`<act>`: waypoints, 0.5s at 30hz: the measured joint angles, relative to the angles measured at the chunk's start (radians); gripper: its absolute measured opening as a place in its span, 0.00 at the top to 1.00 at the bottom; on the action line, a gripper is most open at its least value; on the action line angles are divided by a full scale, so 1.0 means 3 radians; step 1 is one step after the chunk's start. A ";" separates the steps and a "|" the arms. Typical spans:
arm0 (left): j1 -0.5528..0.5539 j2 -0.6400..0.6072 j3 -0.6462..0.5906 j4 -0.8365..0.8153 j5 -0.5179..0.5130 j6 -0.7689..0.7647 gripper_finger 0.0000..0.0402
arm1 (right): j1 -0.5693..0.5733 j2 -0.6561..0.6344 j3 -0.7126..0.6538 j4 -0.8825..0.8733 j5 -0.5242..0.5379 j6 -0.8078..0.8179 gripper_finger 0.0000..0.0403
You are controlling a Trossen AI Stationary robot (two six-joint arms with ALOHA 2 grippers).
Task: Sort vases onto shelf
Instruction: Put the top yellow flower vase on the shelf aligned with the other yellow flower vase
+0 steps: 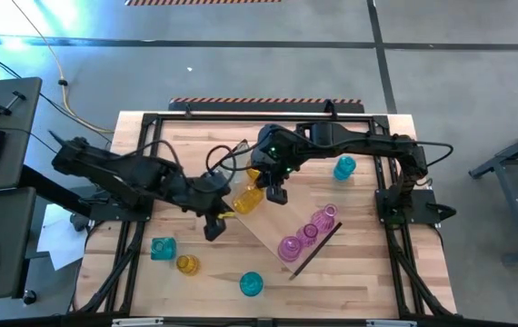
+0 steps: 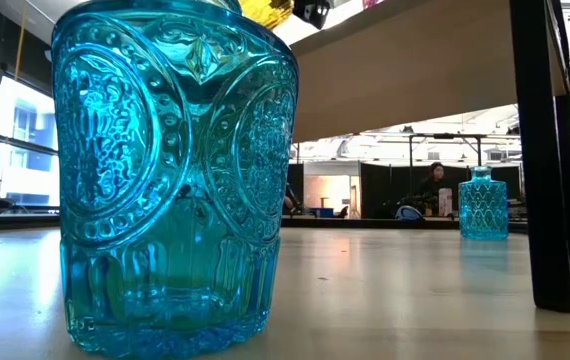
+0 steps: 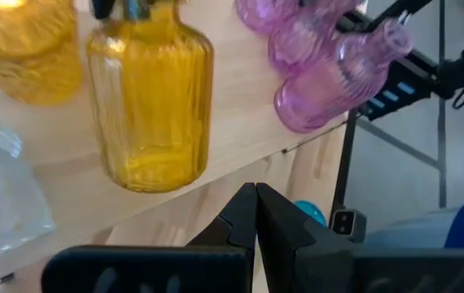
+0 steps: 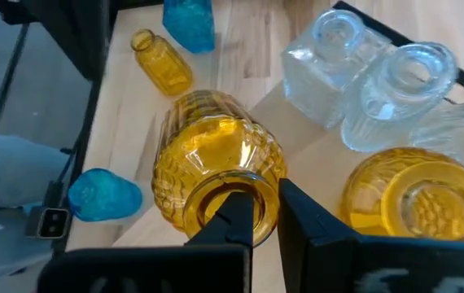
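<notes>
The shelf (image 1: pixel 270 221) is a light-wood board lying slantwise mid-table, with a dark end piece (image 1: pixel 317 249). Three pink vases (image 1: pixel 309 232) stand at its near right end, and clear vases (image 4: pixel 362 73) and a yellow vase (image 4: pixel 419 195) at its far left end. My right gripper (image 1: pixel 277 193) is shut on another yellow vase (image 4: pixel 216 175) over the board's left edge; this vase also shows in the left wrist view (image 3: pixel 151 106). My left gripper (image 1: pixel 214 229) is shut and empty, just left of the board, its fingers (image 3: pixel 256 203) pointing at that vase. My right gripper holds the yellow vase by the rim of its mouth (image 4: pixel 260 191), one finger (image 4: pixel 236 218) inside the opening and one outside. The fingers come from above, pointing down. The vase is upright below them at the shelf's edge (image 3: pixel 216 183); I cannot tell whether its base rests on the board.
Loose on the tabletop: a teal vase (image 1: pixel 343 166) at the far right, a teal vase (image 1: pixel 162 247) and a small yellow vase (image 1: pixel 186 264) at the near left, and a teal vase (image 1: pixel 252 283) near the front edge, which fills the low view (image 2: pixel 165 180).
</notes>
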 joint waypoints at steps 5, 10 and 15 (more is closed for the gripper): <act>0.0018 0.0123 0.0000 -0.0001 0.0079 -0.0015 1.00 | 0.0064 0.0000 0.0000 0.0000 -0.0067 0.0006 0.99; 0.0023 0.0166 0.0000 -0.0014 0.0060 0.0004 1.00 | 0.0152 0.0000 0.0000 0.0000 -0.0063 0.0006 0.99; 0.0089 0.0189 0.0000 -0.0104 0.0054 0.0014 1.00 | 0.0196 0.0000 0.0000 0.0001 0.0047 0.0040 0.99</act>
